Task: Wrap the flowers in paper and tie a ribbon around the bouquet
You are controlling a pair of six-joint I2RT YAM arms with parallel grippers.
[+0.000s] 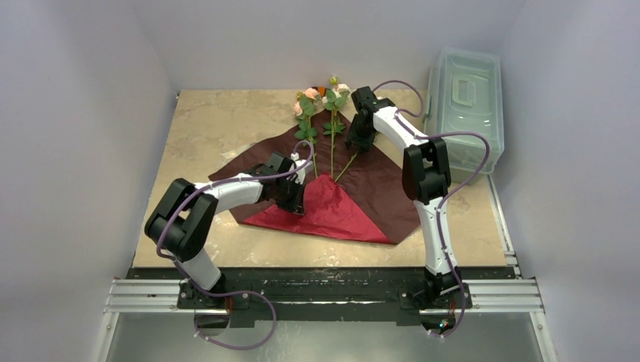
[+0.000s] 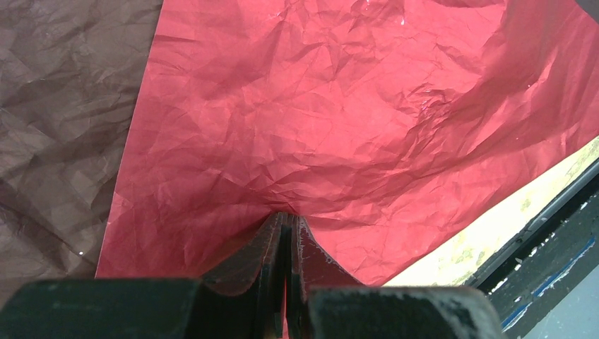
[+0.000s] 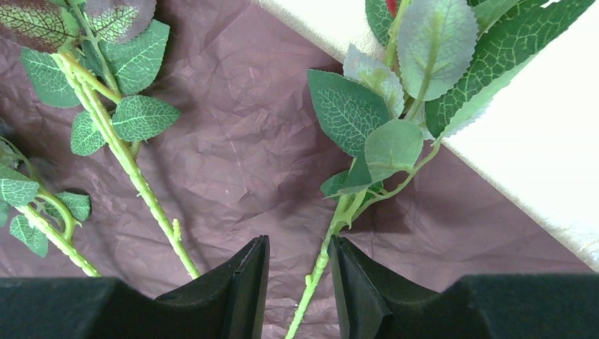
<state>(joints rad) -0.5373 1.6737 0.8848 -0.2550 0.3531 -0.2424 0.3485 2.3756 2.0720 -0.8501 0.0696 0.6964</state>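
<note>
The wrapping is judged to be at its first fold. The paper [image 1: 377,188] is spread dark face up at the middle of the table [image 1: 219,121]. Its near corner has been turned over, so that a bright red triangle is shown. That turned corner is pinched by the left hand [image 2: 286,220], whose jaws are pressed together on the red sheet.

The flowers [image 1: 309,105] are laid on the paper, with the blooms towards the far edge and the stems pointing near. The right hand [image 3: 298,244] is held partly open just above them, and one stem [image 3: 332,229] runs between its jaws without being clamped.

No cone has been formed yet, no ribbon is seen, and the tying is not begun.

A clear lidded box [image 1: 464,98] stands at the far right corner. Its contents cannot be made out.
</note>
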